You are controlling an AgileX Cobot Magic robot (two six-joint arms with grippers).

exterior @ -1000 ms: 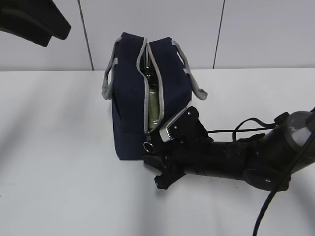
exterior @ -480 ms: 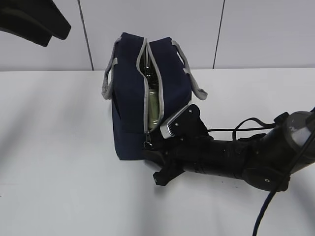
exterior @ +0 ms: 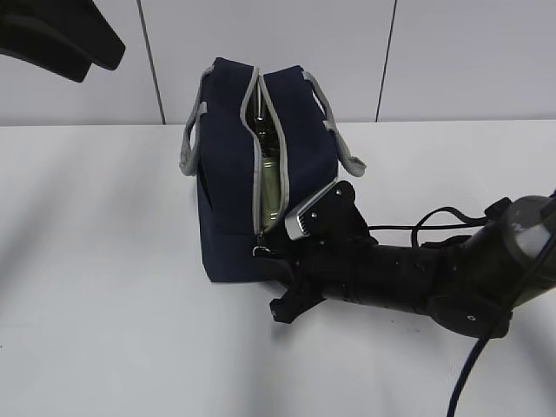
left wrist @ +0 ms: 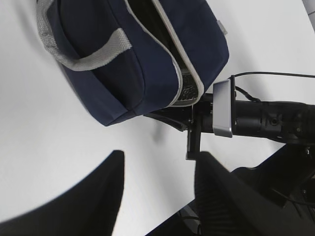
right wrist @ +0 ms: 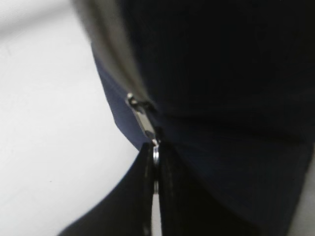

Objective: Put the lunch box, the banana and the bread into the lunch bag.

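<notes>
Bag (exterior: 230,187) standing upright mid-table, zipper gaping, contents glinting inside. Right gripper (right wrist: 155,172) pinching shut on the ring pull (right wrist: 155,156) at the near end; left gripper (left wrist: 157,196) hovering half-spread, holding nothing. Risking ring slipping free, or bag dragging instead of zipping.

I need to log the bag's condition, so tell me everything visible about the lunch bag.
The lunch bag is dark navy fabric with grey zipper tape and grey strap handles. It stands upright on the white table, its zipper open along the top and down the near end, something pale showing inside. The right hand is shut on the metal ring pull at the zipper's low end.
</notes>
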